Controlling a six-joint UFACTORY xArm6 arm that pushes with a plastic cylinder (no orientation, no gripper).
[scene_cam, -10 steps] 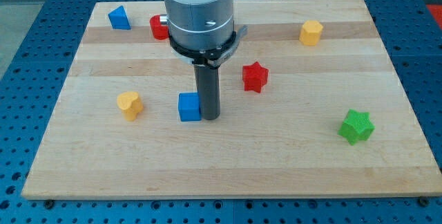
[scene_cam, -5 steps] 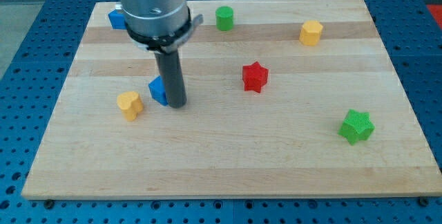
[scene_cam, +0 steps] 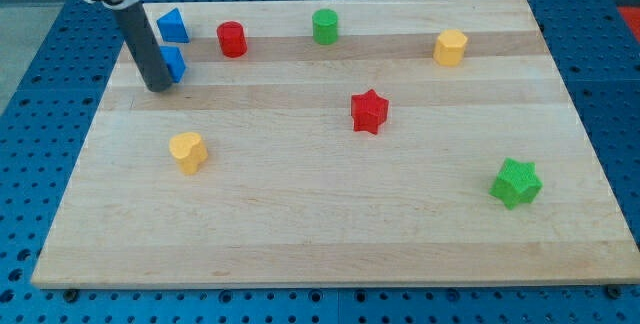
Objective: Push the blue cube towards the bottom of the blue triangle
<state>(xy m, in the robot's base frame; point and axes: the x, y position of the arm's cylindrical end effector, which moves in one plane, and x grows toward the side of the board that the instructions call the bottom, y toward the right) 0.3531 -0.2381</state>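
The blue cube (scene_cam: 174, 63) sits near the board's top left, just below the blue triangle (scene_cam: 173, 26). My tip (scene_cam: 158, 87) is at the cube's lower left side, touching it, and the rod hides part of the cube's left face. A narrow gap of bare wood shows between the cube and the triangle.
A red cylinder (scene_cam: 232, 39) stands right of the triangle and a green cylinder (scene_cam: 325, 26) further right. A yellow block (scene_cam: 450, 47) is at top right, a red star (scene_cam: 369, 111) at centre, a yellow heart (scene_cam: 187, 151) at lower left, and a green star (scene_cam: 516, 183) at lower right.
My tip and the blue cube have moved up and to the left, from the board's middle to just below the blue triangle. The red cylinder is now uncovered.
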